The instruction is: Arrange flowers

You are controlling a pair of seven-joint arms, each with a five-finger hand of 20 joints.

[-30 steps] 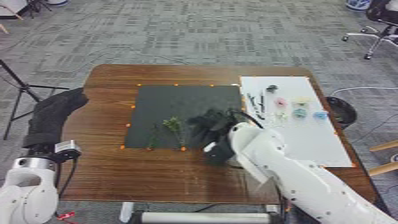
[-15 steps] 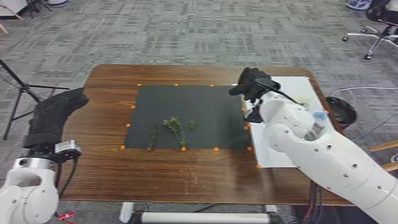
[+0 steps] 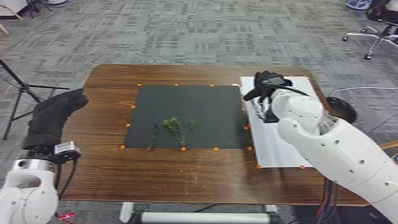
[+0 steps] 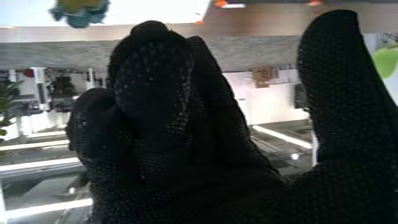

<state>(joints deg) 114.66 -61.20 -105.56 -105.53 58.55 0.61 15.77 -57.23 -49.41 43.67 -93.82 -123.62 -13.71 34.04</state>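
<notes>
My right hand point(image 3: 268, 85) is over the upper left part of the white sheet, holding nothing that I can see. In the right wrist view the right hand point(image 4: 191, 165) is open, its thumb apart from its fingers, with a blue flower point(image 4: 80, 15) beyond the fingertips on the white sheet. Green sprigs point(image 3: 172, 124) lie side by side at the lower part of the black sheet point(image 3: 182, 100). The left hand point(image 3: 59, 107) rests off the table's left edge, open with relaxed fingers. My right arm covers much of the white sheet.
The white sheet point(image 3: 280, 152) lies on the brown table point(image 3: 107, 170), right of the black sheet. Orange markers line both sheets. A dark round bin point(image 3: 342, 110) stands off the table's right edge, and a black tripod point(image 3: 24, 86) off the left.
From over the black sheet's lower right, my right hand has moved up and right to the white sheet, lately shifting slightly farther right. The left hand has kept still.
</notes>
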